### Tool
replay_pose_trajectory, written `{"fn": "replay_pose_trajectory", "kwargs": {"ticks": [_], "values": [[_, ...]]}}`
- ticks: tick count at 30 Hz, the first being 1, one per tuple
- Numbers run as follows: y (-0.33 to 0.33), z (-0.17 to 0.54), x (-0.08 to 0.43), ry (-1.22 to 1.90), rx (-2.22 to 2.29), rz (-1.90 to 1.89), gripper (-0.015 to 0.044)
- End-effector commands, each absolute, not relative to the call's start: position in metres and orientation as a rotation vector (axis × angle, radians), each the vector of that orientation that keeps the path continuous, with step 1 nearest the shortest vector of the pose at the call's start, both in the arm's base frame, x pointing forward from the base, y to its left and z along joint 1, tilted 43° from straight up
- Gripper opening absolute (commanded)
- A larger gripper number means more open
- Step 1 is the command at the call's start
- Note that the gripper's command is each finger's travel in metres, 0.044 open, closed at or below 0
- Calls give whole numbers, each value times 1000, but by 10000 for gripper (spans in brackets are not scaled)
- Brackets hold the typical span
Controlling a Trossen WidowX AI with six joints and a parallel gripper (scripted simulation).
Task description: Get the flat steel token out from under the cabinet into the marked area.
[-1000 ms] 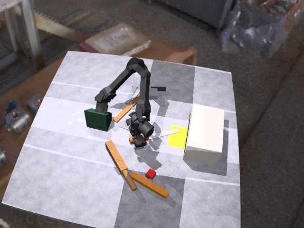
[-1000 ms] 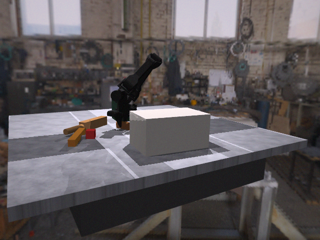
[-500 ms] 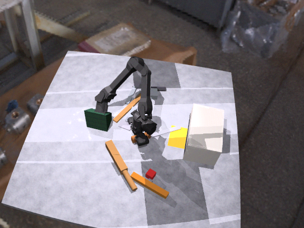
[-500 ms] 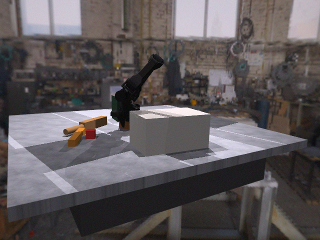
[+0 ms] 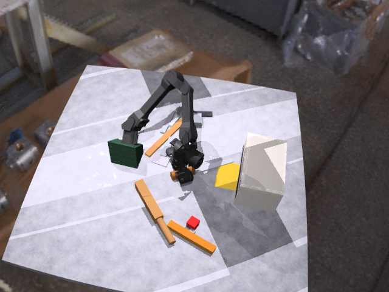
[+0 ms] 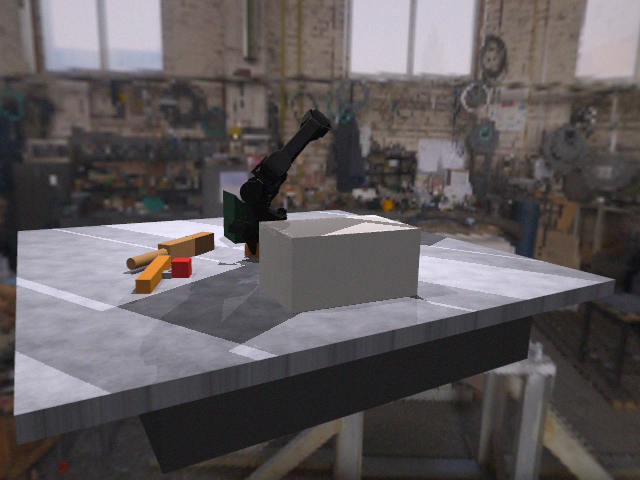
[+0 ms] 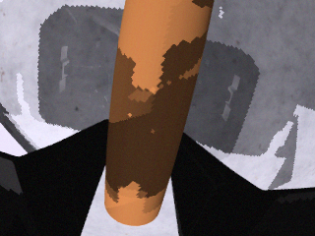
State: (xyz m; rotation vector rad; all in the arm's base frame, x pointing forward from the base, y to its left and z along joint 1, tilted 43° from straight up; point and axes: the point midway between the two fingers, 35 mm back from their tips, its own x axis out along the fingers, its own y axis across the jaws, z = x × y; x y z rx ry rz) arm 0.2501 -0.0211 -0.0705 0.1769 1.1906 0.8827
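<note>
My gripper (image 5: 185,176) (image 7: 142,133) is shut on the round orange handle (image 5: 173,175) (image 7: 148,59) of a tool, low over the table left of the marked area. A thin, pale shaft or blade appears to run from the handle towards the yellow marked area (image 5: 226,177); its far end is near that area's back edge. The marked area lies against the front of the pale cabinet (image 5: 264,166) (image 6: 356,268). The cabinet's vent slots cannot be made out. The steel token is not visible in any view.
A wooden paddle (image 5: 149,201) (image 6: 178,246), an orange bar (image 5: 191,237) (image 6: 149,277) and a red cube (image 5: 192,222) (image 6: 181,267) lie near the front. Another orange stick (image 5: 161,139) lies behind the gripper, near a green block (image 5: 124,154). Grey pieces lie under the arm.
</note>
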Motion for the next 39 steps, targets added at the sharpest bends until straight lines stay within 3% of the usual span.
{"fn": "replay_pose_trajectory", "kwargs": {"ticks": [1, 39], "values": [[-18, -65, 253, 1188, 176, 879, 0], [15, -33, 265, 1186, 176, 882, 0]]}}
